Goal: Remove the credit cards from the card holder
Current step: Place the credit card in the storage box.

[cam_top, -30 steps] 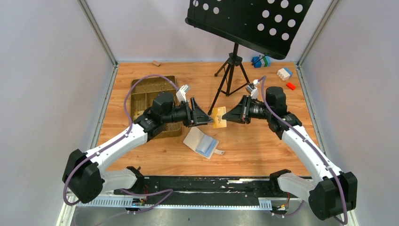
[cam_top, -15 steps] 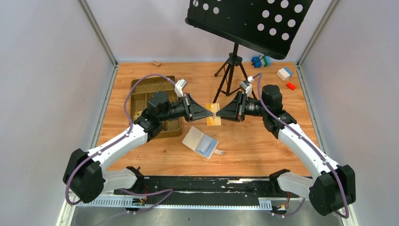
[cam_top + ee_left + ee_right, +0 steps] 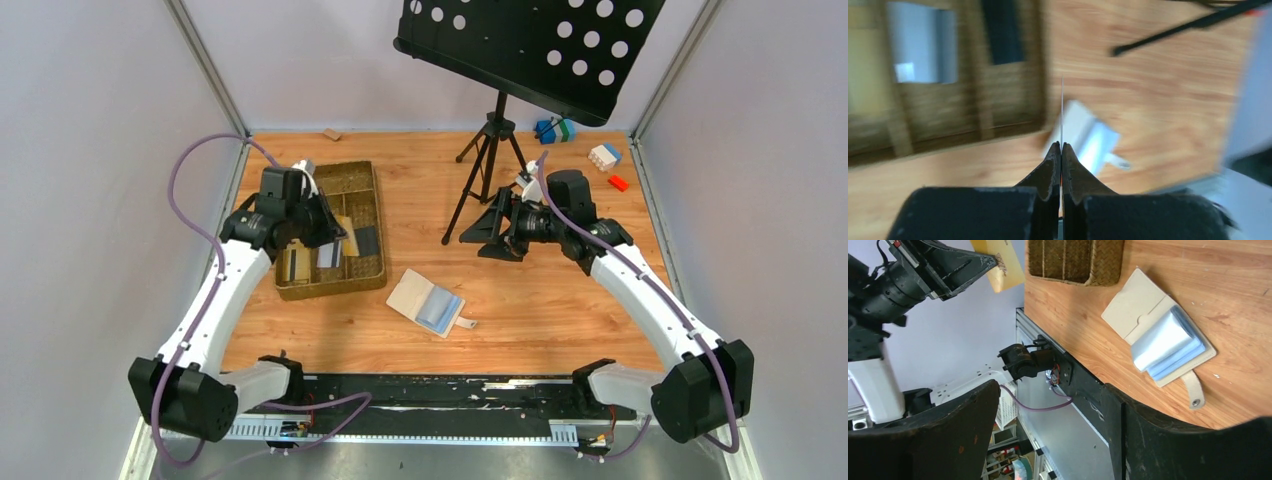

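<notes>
**Orange card is out of the wallet and up over the tray**

Writing first: nothing readable. The thin orange-yellow plastic card has a small dark mark on its face, too small to make out. No brand visible on anything else.

The left gripper is clamped right down on that card. In its wrist view the card is edge-on, a thin line running straight out past the fingertips. The overhead view puts it above the brown woven compartment tray, off the table. A silver-grey card and a black card lie flat in neighbouring tray compartments.

The right gripper has its jaws spread wide with nothing between them. It hangs over bare wood near the legs of the black tripod music stand, well apart from the other arm.

The small cream-beige folding card holder lies open on the wooden table, just beside the tray's near right corner. Its light blue sleeves face up. In the overhead view its long axis runs diagonally, and the little closure tab sticks out at the near-right end.
</notes>
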{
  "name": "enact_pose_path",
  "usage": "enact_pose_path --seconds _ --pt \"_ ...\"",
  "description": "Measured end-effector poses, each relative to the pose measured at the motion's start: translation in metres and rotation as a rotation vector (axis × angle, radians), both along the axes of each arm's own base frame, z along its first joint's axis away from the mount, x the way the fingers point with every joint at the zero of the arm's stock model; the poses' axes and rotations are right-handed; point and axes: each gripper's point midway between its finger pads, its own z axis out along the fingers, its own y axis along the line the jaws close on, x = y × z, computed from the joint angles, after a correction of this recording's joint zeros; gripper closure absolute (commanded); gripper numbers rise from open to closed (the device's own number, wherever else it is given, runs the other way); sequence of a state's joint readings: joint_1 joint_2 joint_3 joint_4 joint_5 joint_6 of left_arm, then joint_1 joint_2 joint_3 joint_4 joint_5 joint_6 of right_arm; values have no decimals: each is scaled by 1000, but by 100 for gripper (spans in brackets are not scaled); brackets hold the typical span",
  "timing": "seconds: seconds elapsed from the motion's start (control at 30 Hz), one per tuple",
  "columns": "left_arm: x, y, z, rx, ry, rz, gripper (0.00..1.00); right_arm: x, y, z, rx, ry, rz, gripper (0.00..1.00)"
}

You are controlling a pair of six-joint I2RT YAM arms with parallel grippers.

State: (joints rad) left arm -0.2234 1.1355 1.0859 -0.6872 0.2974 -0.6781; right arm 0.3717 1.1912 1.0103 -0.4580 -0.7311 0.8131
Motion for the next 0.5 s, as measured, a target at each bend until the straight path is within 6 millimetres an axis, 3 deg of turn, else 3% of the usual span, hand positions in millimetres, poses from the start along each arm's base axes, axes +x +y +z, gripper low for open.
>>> enact_pose_path --seconds 0.17,0.27,0.33,0.5 --pt "-18 87 -42 505 191 128 100 -1 -5 -10 -60 17 3 27" --pt "-33 127 -60 734 315 152 100 -4 -7 -14 -80 28 8 28" --pt "-37 144 -65 838 360 149 100 -6 -9 -17 -91 39 11 28" --pt "-28 160 -77 974 404 109 100 -12 -11 -19 -104 52 13 28"
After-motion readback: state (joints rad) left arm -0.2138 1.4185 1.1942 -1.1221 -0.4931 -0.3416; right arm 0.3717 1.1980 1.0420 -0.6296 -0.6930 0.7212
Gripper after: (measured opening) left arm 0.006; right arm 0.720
